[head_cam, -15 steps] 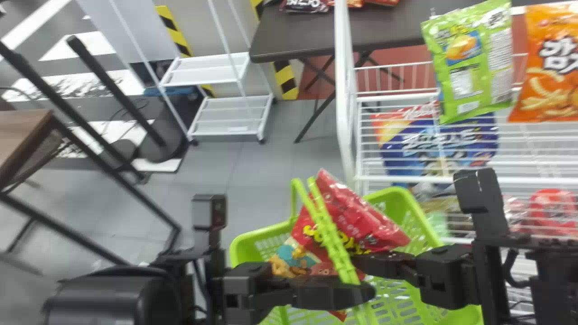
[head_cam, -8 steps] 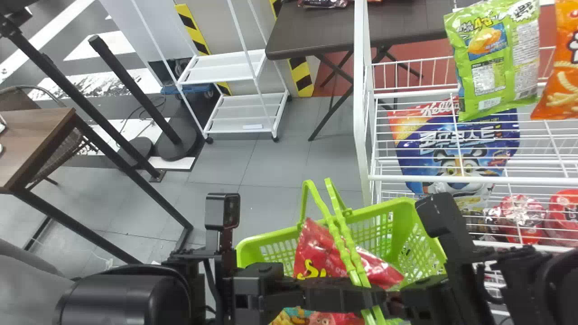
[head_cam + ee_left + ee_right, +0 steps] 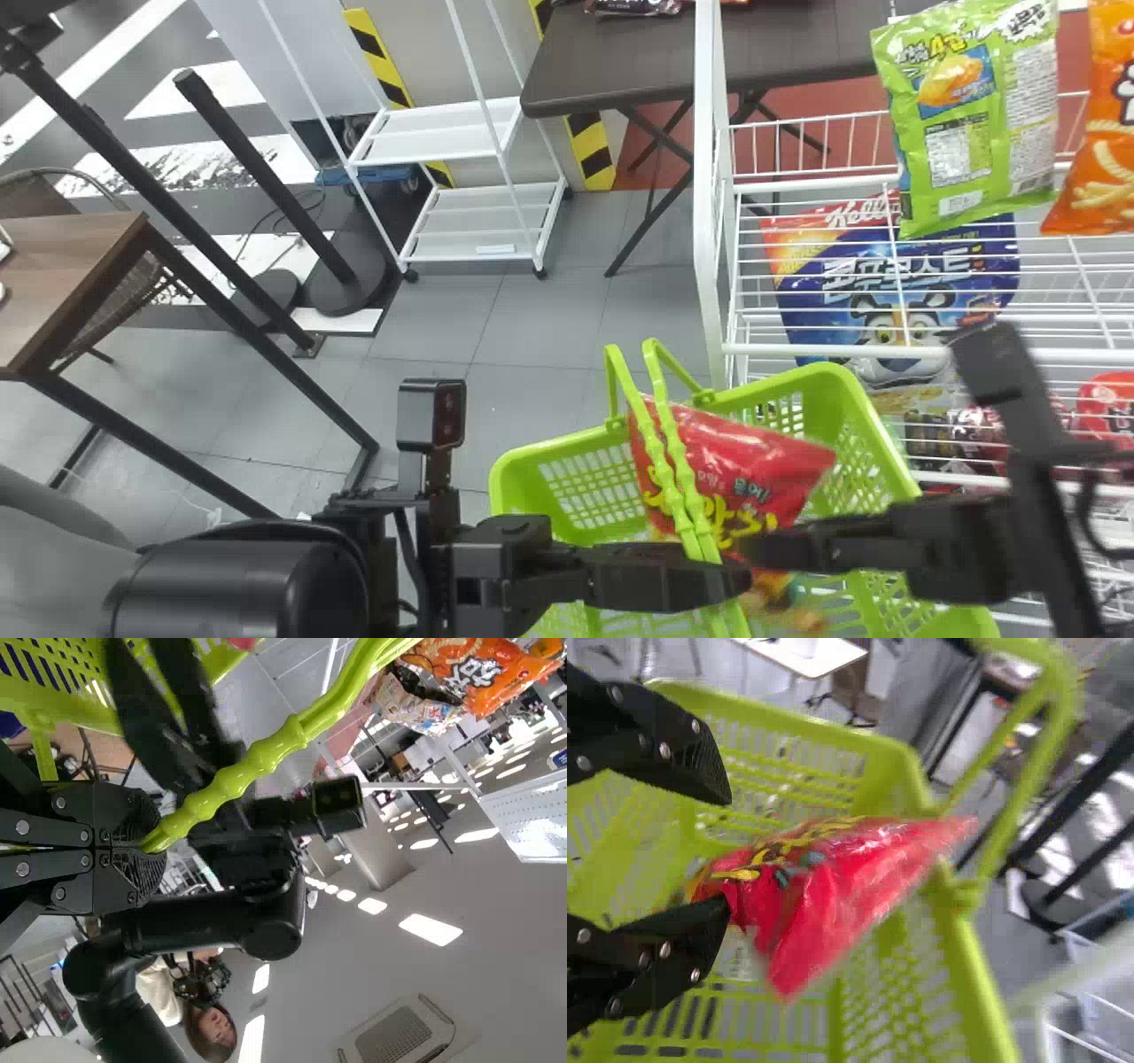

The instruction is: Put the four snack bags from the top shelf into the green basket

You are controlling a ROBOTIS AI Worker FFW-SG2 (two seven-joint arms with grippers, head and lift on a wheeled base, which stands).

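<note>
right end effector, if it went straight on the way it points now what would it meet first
Most likely the red snack bag, which sits right ahead of the right end effector and seems to touch one of its spread fingers already, though the depth there is hard to judge.

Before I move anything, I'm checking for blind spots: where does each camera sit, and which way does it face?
Head view: on the head, facing forward and down at the green basket and white shelf; both arms show.
Left wrist: past its left gripper, shut on the handle, towards ceiling lights.
Right wrist: into the basket, past its open right gripper.
Head and right wrist views share the red bag.
</note>
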